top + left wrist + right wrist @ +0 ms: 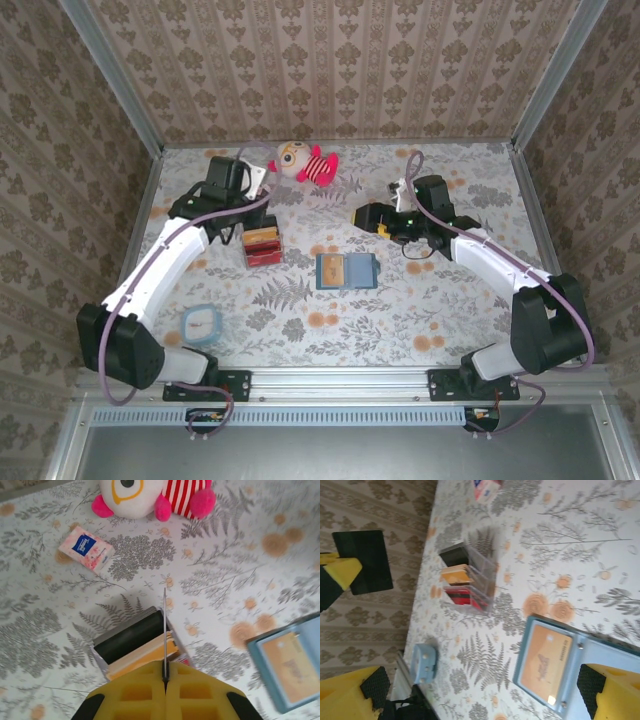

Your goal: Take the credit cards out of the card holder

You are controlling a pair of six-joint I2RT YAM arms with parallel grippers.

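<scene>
The left gripper (165, 674) is pinched tight on a thin card (164, 625), held upright and edge-on directly above the clear card rack (489, 580). That pose suggests the card is being lined up with 1 of the rack's slots, since going in edge-first is the only way it would fit between the dividers. The rack already holds 3 upright groups, 1 dark, 1 tan-orange and 1 red, so it looks like the place for removed cards. From the right wrist the held card looks dark, though that may only be shadow. The card holder (362, 271) lies open and flat just to the right of the rack, apart from it, pockets facing up, which leaves its contents reachable from above. A tan-orange card (544, 660) sits in its left pocket, not yet out. The right gripper (480, 690) hovers over the holder, on the far side from the rack, with its fingers spread wide and nothing between them. It is probably placed to steady the wallet or take that card. Beyond the rack lie a striped plush toy (303, 162) and a tissue packet (85, 548) whose blue label reads "Tempo". The tan-orange card carries print, but it is too blurred to read.
</scene>
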